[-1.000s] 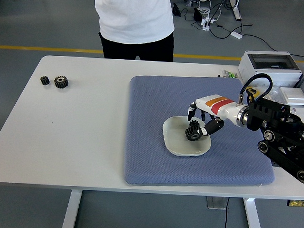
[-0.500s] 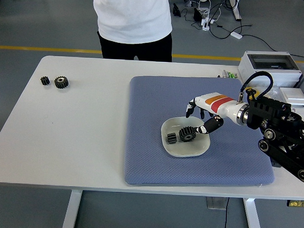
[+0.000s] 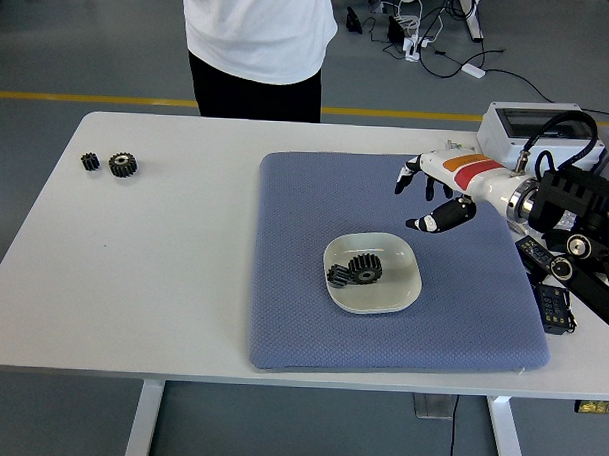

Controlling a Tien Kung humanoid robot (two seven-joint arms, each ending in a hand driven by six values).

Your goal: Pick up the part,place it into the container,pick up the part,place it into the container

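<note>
Head view: two stiff, weighty gears (image 3: 355, 271) in bowl (image 3: 402, 294); grip by toothed rims; right hand (image 3: 433, 195) spread, empty, above-right of bowl.

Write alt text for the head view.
The robot's right hand hovers open above a blue mat, past a white dish holding two black gears. Two more gears sit at the white table's far left; a person stands behind.

Bowl (image 3: 402, 291): white, rounded-square, upright on blue mat. Holds two black gears (image 3: 355, 271), touching, left of centre. Two more black gears (image 3: 111, 162), small and larger, side by side, table's far-left.
</note>
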